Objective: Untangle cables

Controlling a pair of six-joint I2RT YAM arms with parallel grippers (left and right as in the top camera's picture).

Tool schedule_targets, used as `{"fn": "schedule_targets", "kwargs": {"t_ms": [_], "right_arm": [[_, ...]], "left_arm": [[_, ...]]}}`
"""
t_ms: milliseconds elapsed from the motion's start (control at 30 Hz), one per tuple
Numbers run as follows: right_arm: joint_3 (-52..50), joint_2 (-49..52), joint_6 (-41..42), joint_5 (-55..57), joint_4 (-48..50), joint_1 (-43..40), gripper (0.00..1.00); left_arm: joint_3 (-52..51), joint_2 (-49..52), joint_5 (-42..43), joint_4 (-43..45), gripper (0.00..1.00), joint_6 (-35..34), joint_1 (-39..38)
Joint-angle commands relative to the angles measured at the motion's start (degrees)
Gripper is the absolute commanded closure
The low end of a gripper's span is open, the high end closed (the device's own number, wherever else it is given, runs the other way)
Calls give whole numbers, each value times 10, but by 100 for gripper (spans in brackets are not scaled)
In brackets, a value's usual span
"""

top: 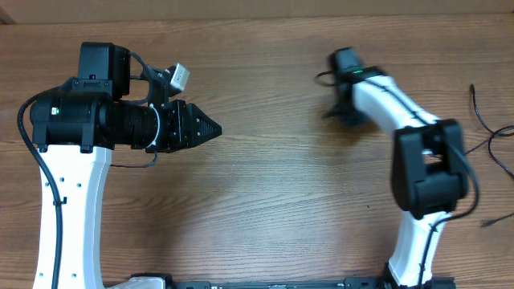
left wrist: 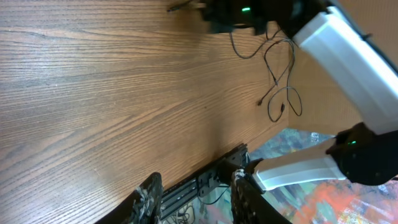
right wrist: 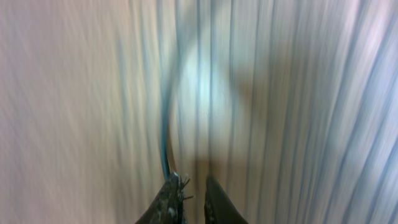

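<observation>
Thin black cables (top: 482, 120) lie loose near the table's right edge, and in the left wrist view they show as loops (left wrist: 281, 78) by the far corner. My right gripper (top: 344, 80) reaches to the upper middle of the table. Its jaws stand almost together in the blurred right wrist view (right wrist: 193, 186), and one thin cable (right wrist: 165, 134) runs up from the left fingertip. A short loop of cable (top: 323, 78) shows beside it. My left gripper (top: 213, 128) hovers over bare wood at the left, pointing right. It is open (left wrist: 196, 199) with nothing between its fingers.
Another cable end (top: 498, 218) lies at the lower right edge. The right arm's white link (top: 393, 104) crosses the table's right half. In the left wrist view the table's front edge and a black rail (left wrist: 214, 177) are close under the fingers.
</observation>
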Motion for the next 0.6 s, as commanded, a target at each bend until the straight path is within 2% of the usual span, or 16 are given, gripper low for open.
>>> {"fn": "schedule_targets", "kwargs": {"t_ms": [0, 200, 367, 433, 467, 500, 533, 567], "right_arm": [[6, -73, -65, 94, -10, -81, 90], [6, -118, -128, 89, -29, -241, 95], [5, -121, -203, -110, -23, -341, 93], [5, -121, -208, -198, -22, -356, 80], [5, -121, -220, -245, -18, -358, 66], [5, -121, -246, -301, -14, -358, 45], [5, -121, -276, -347, -11, -358, 35], [5, -121, -298, -394, -8, -353, 20]], "left_arm": [[9, 1, -4, 3, 64, -2, -4], [9, 1, -4, 3, 64, -2, -4], [9, 1, -3, 15, 64, -2, -4], [9, 1, -3, 19, 64, -4, -4], [9, 1, -3, 18, 64, -6, -5], [9, 1, -3, 18, 64, -9, -5], [9, 1, -3, 17, 64, -11, -5], [9, 1, -3, 16, 64, -13, -5]]}}
